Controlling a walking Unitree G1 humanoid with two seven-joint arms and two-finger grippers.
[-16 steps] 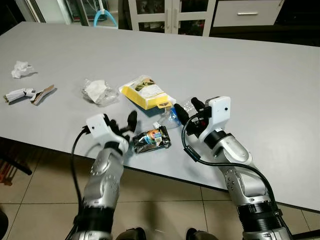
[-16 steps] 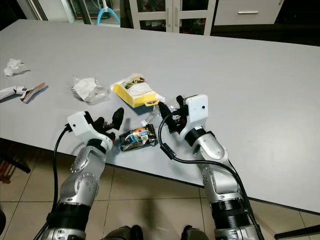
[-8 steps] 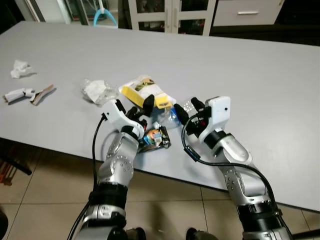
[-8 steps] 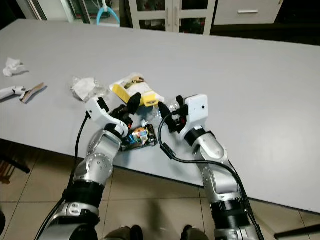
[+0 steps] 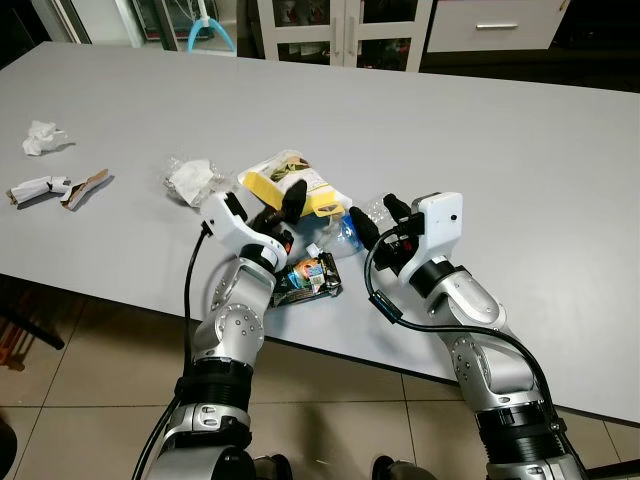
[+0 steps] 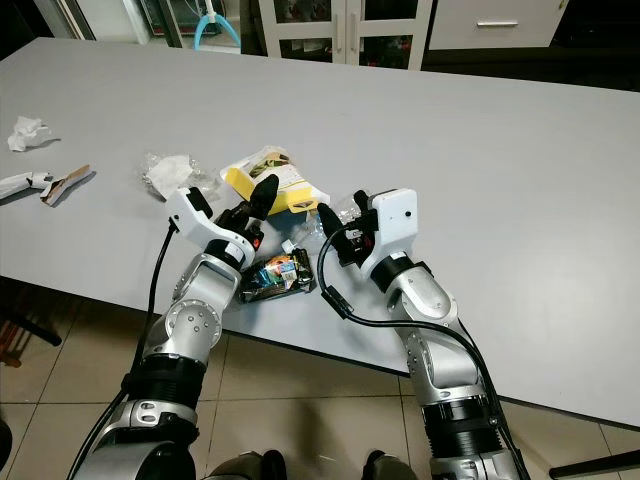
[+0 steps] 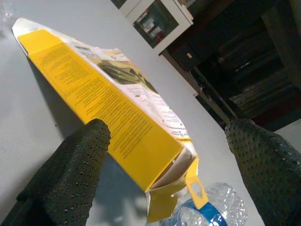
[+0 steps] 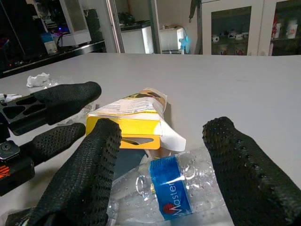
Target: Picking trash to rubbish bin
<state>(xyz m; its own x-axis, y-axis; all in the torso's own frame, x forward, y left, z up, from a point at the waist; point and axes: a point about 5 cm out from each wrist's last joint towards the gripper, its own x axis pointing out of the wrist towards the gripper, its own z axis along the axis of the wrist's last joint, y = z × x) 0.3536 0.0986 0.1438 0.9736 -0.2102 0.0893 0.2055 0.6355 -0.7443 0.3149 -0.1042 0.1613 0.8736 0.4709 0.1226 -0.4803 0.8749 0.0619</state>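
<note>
A yellow carton point(image 5: 296, 184) lies on the grey table point(image 5: 480, 150), its open flap end near a crushed clear bottle point(image 5: 341, 232) with a blue label. A dark snack wrapper point(image 5: 307, 279) lies closer to the table's front edge. My left gripper point(image 5: 283, 212) is open, its fingers just short of the carton, not closed on it. My right gripper point(image 5: 375, 217) is open just behind the bottle point(image 8: 174, 193), its fingers point(image 8: 240, 174) spread either side of it and pointing at the carton point(image 8: 131, 125).
A clear bag holding a tissue point(image 5: 195, 181) lies left of the carton. Torn paper pieces point(image 5: 55, 189) and a crumpled tissue point(image 5: 41, 137) lie at the far left. The table's front edge point(image 5: 110, 277) runs over tiled floor. Cabinets point(image 5: 345, 30) stand beyond.
My left arm has reached forward from the table edge beside the snack wrapper up to the yellow carton, its fingers now just short of it. The right arm has stayed in place.
</note>
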